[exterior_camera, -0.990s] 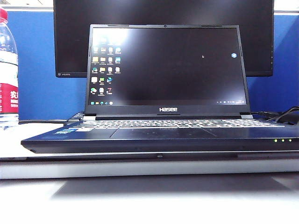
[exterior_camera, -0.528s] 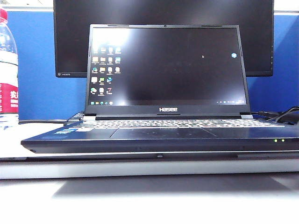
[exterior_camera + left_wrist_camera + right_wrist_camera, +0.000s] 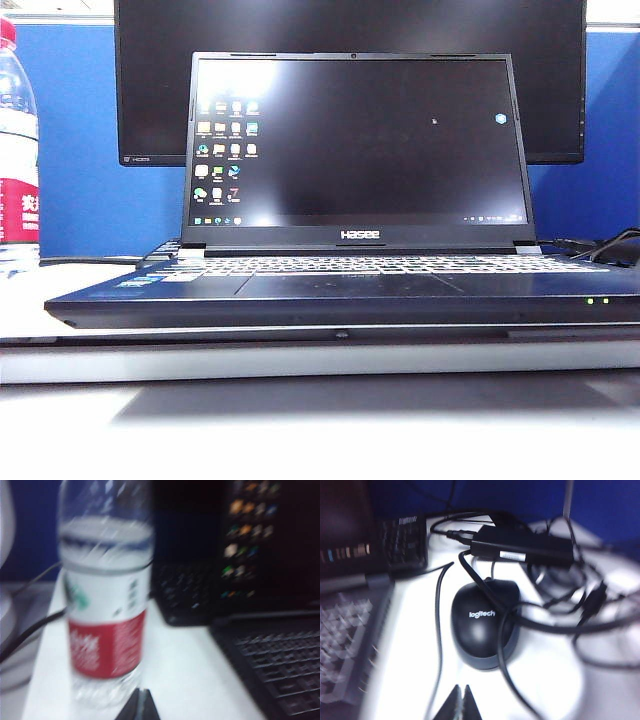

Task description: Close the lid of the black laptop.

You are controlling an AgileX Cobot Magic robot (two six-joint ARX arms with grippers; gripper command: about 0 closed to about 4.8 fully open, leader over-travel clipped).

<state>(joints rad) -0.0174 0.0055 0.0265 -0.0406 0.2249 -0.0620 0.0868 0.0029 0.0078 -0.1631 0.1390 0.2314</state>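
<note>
From the exterior view, the black laptop sits dead centre, wide across the middle of the frame, and its lid stands upright and open, desktop icons lit down the left of the screen. Behind it looms a larger black monitor, filling the top of the frame. A water bottle with a red label stands at the far left edge. Neither of my claws shows in this view.

Through my left wrist camera, my left gripper pokes in at the bottom edge, the two tips pressed together, clenched on nothing. Straight ahead of it and close is the water bottle, blurred. The black laptop lies off to the right of that frame, its keys at lower right and the lid rising at upper right, well apart from my tips. A separate black keyboard sits behind, in the middle.

Through my right wrist camera, my right gripper shows at the bottom edge, tips shut tight, holding nothing. Just ahead lies a black Logitech mouse, tangled in black cables, with a power brick beyond. The black laptop is at the left edge, clear of the claw.
</note>
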